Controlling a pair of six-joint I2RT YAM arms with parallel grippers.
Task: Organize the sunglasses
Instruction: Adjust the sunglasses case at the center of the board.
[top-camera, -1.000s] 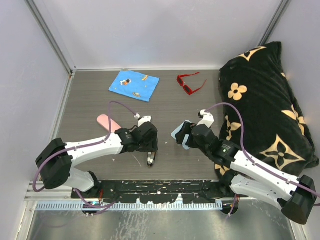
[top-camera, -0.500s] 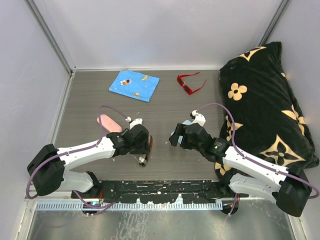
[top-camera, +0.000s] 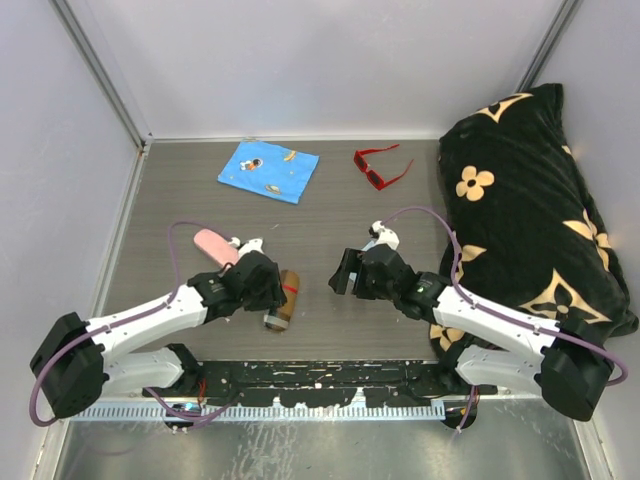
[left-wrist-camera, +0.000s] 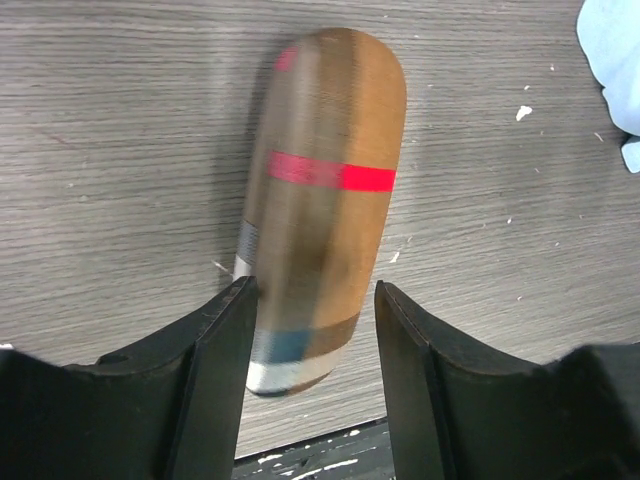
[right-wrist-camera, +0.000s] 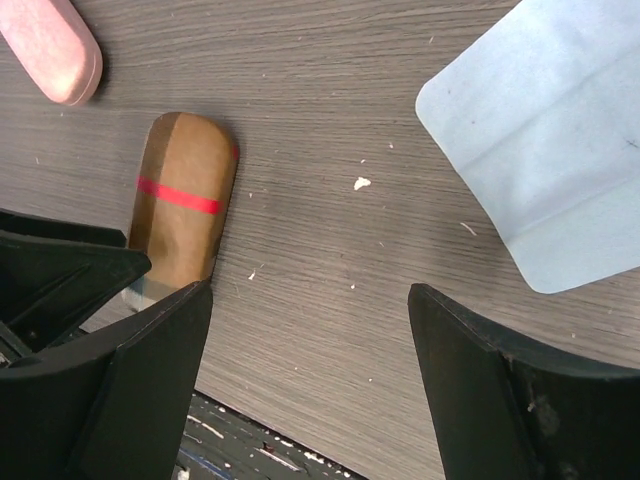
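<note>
Left gripper (left-wrist-camera: 312, 298): jaws about half apart, above the near end of the brown case; neither finger is down at its sides, so nothing is clamped.
Right gripper (right-wrist-camera: 310, 295): jaws spread wide, nothing between them but bare wood grain; low over the near middle of the table, facing the left gripper.
Table (top-camera: 340, 215): grey wood-grain top, walled on three sides.
Cushion (top-camera: 540, 200): black with tan flower and star motifs, filling the right side from the far edge to near the front.
Printed cloth (top-camera: 268, 170): bright blue with small cartoon figures, flat at the far left-centre.
Pale blue cloth (right-wrist-camera: 540, 150): plain, flat, just beside the right gripper.
Red sunglasses (top-camera: 368, 171): angular frame, arms unfolded, at the far edge between the printed cloth and the cushion; well apart from both grippers.
Pink case (top-camera: 213, 245): oval, closed, lying just beyond the left gripper.
Brown case (left-wrist-camera: 320, 200): slim, rounded ends, one red band, lying flat near the front edge.
</note>
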